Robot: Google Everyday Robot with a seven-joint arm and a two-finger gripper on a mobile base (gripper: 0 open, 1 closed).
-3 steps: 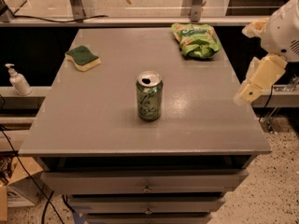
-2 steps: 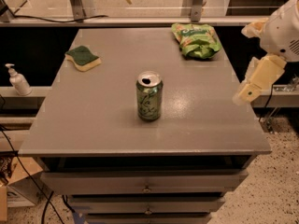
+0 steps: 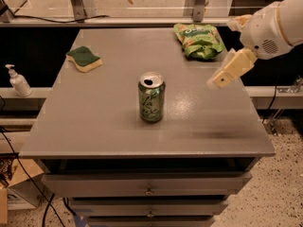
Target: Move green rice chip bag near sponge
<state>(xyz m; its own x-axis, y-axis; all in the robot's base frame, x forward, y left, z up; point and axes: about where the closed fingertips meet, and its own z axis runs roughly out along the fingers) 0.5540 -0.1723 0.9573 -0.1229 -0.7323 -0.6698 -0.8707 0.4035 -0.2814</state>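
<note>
Three things sit on the table (image 3: 94, 122), with a soap bottle (image 3: 18, 81) off its left edge on a lower ledge. The sponge (image 3: 84, 59) lies at the far left of the top, green side up. The can (image 3: 151, 97) stands upright near the middle, well apart from the sponge. The bag (image 3: 199, 40) lies flat at the far right corner. The gripper (image 3: 220, 79) hangs over the right edge, just right of the bag and nearer the camera, touching nothing and holding nothing; it is spread wide open.
</note>
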